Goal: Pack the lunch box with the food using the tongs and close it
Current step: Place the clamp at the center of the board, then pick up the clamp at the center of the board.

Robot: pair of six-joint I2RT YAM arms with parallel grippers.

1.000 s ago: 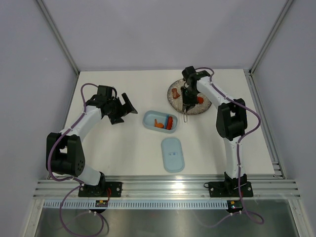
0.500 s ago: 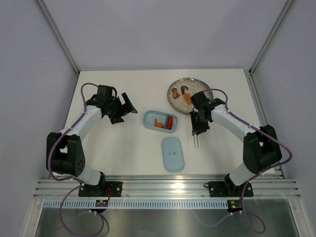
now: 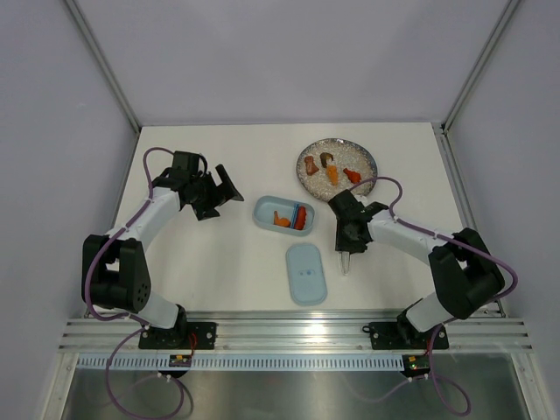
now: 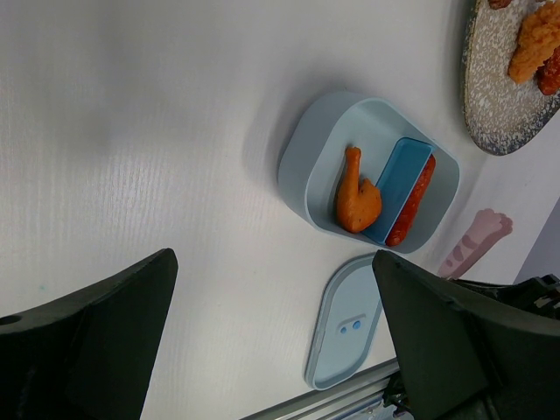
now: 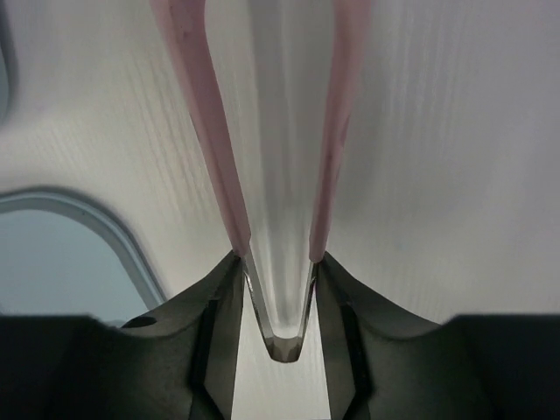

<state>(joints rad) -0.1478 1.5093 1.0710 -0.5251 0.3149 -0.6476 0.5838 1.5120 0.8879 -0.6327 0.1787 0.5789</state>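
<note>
Holding slim whitish-pink tongs (image 3: 345,262) in right gripper (image 3: 347,244), low beside pale-blue oblong lid (image 3: 306,272); left gripper (image 3: 224,187) wide, empty. Pale-blue oblong plastic lunch box (image 3: 283,214) open on tabletop (image 3: 227,262). Risk of dropping tongs from loose pinch, with small orange-brown food (image 3: 332,171) left on round grey speckled plate (image 3: 360,156).

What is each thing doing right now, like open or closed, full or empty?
lunch box: open, with food inside
lid: off, lying flat beside the box
plate: some food on it
tongs: between the right fingers, arms spread, empty
left fingers: wide open, empty
</note>
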